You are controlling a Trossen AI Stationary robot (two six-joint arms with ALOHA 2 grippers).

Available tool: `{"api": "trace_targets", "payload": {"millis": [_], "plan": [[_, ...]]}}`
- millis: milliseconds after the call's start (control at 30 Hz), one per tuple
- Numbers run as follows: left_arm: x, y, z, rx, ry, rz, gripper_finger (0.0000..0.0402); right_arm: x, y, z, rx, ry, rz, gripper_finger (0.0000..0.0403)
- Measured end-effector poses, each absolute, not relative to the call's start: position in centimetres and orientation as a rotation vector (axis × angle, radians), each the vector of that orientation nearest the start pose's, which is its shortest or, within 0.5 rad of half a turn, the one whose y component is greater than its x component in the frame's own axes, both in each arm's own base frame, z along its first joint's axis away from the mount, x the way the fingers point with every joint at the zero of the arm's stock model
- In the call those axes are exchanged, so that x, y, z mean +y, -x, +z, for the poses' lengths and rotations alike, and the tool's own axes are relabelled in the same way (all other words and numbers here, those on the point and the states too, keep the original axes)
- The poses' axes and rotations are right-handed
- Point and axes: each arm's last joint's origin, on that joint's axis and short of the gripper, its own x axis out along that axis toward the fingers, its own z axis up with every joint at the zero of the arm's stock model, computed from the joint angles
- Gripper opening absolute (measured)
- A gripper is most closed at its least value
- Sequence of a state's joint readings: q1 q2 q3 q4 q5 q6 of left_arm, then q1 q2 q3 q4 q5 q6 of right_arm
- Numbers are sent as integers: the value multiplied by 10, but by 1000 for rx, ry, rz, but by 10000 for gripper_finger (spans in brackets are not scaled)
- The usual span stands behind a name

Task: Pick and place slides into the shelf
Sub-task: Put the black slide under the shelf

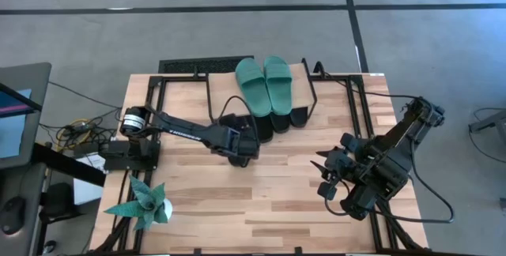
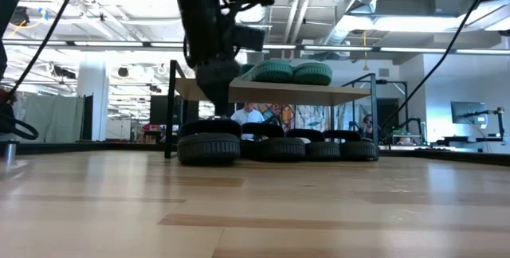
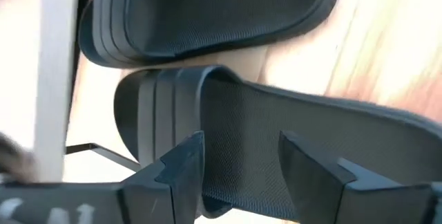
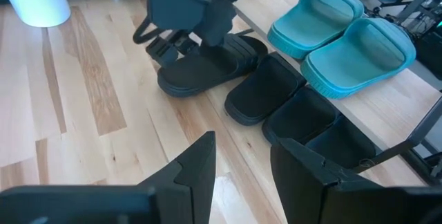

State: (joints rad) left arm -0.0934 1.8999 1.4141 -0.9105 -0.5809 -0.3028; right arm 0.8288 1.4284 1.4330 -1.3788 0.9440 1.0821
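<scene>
Pale wood planks make up the tabletop (image 1: 261,201) that I work over, and beyond it the low view looks into a large hall with ducts and bright strip lights on the ceiling. At the far edge of the table stands the shelf (image 2: 319,92), its slanted plank carried on thin black legs. Two teal slides (image 1: 266,83) lie side by side on top of that plank, heels toward the table's middle. Below the plank, on the table, four black slides (image 2: 280,145) sit in a row, their front ends poking out from under the shelf.

My left gripper (image 1: 237,141) is down at the left end of that row, over the leftmost black slide (image 4: 210,65), which sticks out farther onto the table than the other three. In my left wrist view the fingers (image 3: 181,175) stand apart with that slide's footbed showing between them, so the pincer is released and grips nothing. A second black slide lies just beyond it.

My right gripper (image 1: 330,178) waits well apart on the right side of the table, fingers spread and empty, pointing toward the shelf. A teal paper plant (image 1: 144,203) in a white pot stands near the table's front left corner.
</scene>
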Motion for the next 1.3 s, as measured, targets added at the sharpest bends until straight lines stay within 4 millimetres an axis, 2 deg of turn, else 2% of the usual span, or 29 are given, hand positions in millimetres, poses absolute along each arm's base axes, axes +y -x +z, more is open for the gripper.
{"api": "trace_targets", "payload": {"millis": [233, 433, 667, 967, 1300], "plan": [[-32, -371, 229, 1283, -160, 451, 164, 165, -182, 343, 658, 44, -500, 129], [-49, -374, 244, 1288, -125, 283, 119, 166, -181, 343, 656, 38, -497, 129], [-59, -371, 238, 1334, -84, 141, 12, 166, -181, 343, 656, 40, -497, 129], [-62, -376, 238, 1293, -57, 52, 0, 166, -181, 341, 659, 48, -499, 129], [-71, -384, 214, 1331, -104, 54, 0, 170, -181, 296, 691, 18, -512, 129]]}}
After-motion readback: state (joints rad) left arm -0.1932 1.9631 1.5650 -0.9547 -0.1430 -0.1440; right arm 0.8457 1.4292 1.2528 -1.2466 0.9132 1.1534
